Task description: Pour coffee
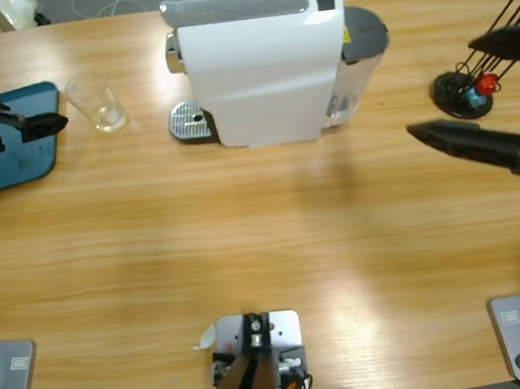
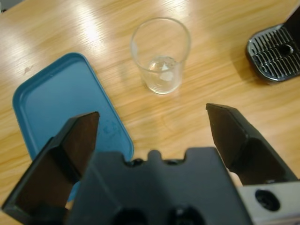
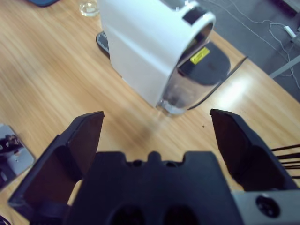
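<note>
So my left gripper (image 2: pixel 152 124) hangs wide open over the tray (image 2: pixel 61 108), glass (image 2: pixel 161 54) just beyond (empty); right gripper (image 3: pixel 157 133) gapes too, holding nothing, facing the machine (image 3: pixel 150 47).

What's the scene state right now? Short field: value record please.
cup: clear glass, upright, empty, on the table beside the tray
tray: blue tray, nothing on it
machine: white coffee machine, drip grate bare
left gripper: open, short of the glass, holding nothing
right gripper: open, pointed at the machine, holding nothing
other: black stand with thin rods at the table's far right
</note>
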### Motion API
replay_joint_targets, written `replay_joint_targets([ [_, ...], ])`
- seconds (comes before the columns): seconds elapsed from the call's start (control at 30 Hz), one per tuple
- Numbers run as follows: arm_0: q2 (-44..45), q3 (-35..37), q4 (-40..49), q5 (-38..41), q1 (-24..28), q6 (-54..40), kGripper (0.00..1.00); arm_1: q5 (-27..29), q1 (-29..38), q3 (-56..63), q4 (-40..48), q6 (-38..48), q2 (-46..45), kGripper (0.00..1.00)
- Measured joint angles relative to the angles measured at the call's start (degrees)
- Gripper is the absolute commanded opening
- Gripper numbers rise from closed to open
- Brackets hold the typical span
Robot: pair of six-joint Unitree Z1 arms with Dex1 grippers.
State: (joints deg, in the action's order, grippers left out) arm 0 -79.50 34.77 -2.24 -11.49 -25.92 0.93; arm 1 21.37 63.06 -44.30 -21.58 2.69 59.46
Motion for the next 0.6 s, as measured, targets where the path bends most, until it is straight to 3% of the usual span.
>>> replay_joint_targets([
  [0.27, -6.73, -4.13, -17.65, 6.85, 2.03, -3.06, 0.913, -0.50, 0.00, 5.64, 3.24, 1.66, -0.65, 1.000],
  [0.6, -13.42, -6.46, -25.61, 5.76, 2.70, -4.71, 0.914, -1.06, 0.00, 7.80, 4.30, 2.56, -1.80, 1.000],
])
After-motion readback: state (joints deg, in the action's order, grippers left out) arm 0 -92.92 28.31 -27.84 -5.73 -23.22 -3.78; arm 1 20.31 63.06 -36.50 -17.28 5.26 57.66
